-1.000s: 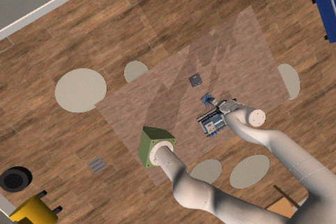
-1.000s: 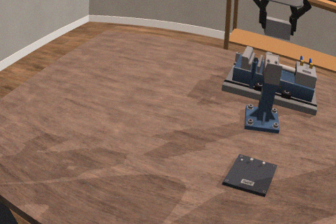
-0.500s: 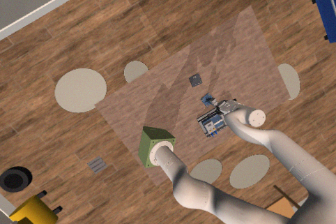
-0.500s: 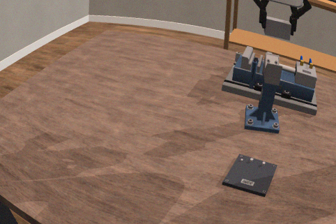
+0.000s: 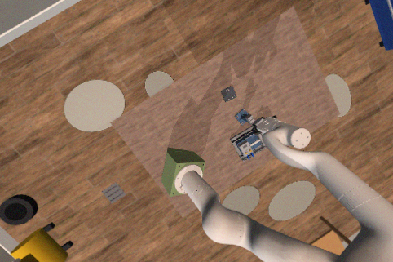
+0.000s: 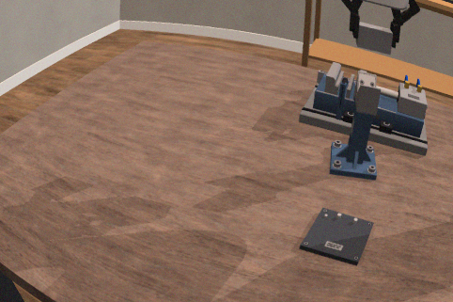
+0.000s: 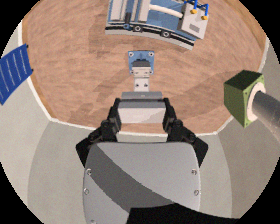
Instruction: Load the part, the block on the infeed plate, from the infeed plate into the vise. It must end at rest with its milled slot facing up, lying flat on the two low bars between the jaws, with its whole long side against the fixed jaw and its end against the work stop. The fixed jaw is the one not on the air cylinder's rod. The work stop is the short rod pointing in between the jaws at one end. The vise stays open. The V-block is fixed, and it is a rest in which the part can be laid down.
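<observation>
The gripper (image 6: 375,33) fingers (image 6: 353,17) clamp the part (image 6: 374,38) between them, high above the vise (image 6: 364,103).

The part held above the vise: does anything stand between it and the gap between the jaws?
Nothing visible does. The part, clamped in the gripper, hangs in open air well above the vise, whose open jaws show nothing between them. The V-block stands nearer the camera, off the downward path.

A wooden shelf bench (image 6: 309,18) stands by the wall; a yellow cart (image 5: 38,246) sits near a black bin (image 5: 17,210).
</observation>
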{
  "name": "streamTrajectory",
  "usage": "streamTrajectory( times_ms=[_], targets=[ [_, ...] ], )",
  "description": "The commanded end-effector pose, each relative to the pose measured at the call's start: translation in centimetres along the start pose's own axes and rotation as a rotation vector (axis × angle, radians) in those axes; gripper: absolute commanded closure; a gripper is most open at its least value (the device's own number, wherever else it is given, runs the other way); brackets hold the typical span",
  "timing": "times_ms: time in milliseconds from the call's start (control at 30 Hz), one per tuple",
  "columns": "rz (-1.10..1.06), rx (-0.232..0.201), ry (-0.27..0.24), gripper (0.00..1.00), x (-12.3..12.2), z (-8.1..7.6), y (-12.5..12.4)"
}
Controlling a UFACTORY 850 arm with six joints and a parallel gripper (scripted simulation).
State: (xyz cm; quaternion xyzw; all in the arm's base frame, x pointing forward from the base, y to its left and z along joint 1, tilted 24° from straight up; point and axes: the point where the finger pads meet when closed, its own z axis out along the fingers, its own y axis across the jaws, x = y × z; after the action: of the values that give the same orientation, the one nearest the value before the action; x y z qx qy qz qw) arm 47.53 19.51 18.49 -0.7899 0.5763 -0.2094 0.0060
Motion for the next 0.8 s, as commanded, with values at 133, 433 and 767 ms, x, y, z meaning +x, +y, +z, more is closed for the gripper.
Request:
streamTrajectory(
  times_ms=[133, 433, 767],
  targets=[
    [0.0, 0.002, 0.0, 1.0, -0.01, -0.06, -0.07],
    [0.0, 0.001, 0.006, 1.0, -0.02, -0.04, -0.06],
    [0.0, 0.001, 0.031, 1.0, -0.07, 0.01, -0.01]
  ],
)
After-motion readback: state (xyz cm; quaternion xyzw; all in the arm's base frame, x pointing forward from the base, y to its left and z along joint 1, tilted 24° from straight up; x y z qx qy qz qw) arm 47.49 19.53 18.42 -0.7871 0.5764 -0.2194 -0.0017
